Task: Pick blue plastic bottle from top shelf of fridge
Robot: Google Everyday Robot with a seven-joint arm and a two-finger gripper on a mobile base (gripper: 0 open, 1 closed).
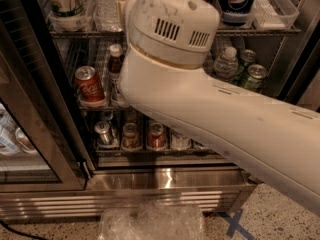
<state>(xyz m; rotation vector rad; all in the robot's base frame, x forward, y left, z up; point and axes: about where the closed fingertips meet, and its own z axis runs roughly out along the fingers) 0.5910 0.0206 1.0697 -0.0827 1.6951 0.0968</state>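
Note:
The fridge [165, 179] stands open in front of me, with wire shelves and a steel base. A bottle of brown drink with a white cap [116, 59] stands on the second visible shelf beside a red Coke can [90, 84]. Its lower part is partly hidden by my arm. My white arm housing [172, 29] fills the middle of the view and reaches toward the upper shelves. The gripper is hidden behind it.
The upper shelf holds a white-green cup [67, 1], a clear water bottle [107, 1], a dark blue Pepsi container [237, 1] and a clear tray [275, 9]. A small water bottle [226, 64] and green cans [255, 76] stand at the right. Cans [131, 136] fill the lower shelf. The glass door [30, 134] is at the left.

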